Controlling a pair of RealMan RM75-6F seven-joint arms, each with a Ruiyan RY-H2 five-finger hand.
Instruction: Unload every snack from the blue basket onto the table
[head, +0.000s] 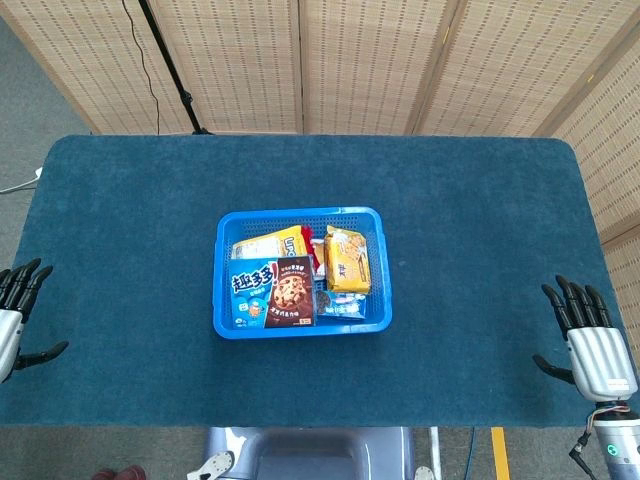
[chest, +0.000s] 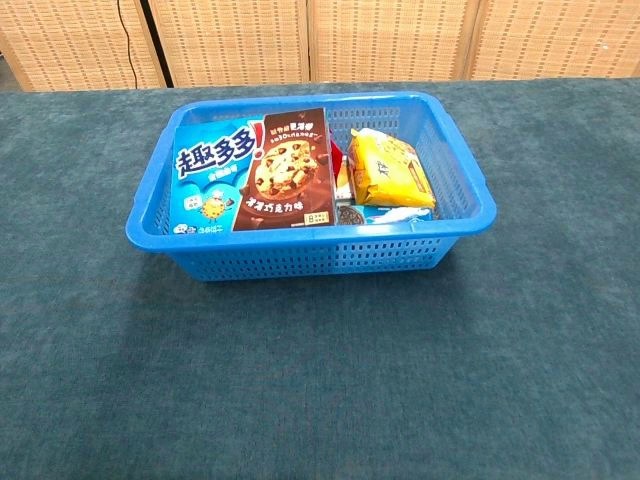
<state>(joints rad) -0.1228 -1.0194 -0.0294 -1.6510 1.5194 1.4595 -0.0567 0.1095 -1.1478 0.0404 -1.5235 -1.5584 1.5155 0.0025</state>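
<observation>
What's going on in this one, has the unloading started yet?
Not yet. The blue basket sits mid-table, still full: a cookie box lies on top at its left, a yellow snack pack at its right, with other packets underneath. Nothing is being handled. The left hand and right hand hover open near the table's left and right edges, both well away from the basket. No snack lies on the table.

The blue basket (head: 301, 322) sits mid-worktop, still full. A blue-and-brown cookie box (chest: 255, 174) lies flat inside, beside a yellow snack bag (chest: 392, 170).
</observation>
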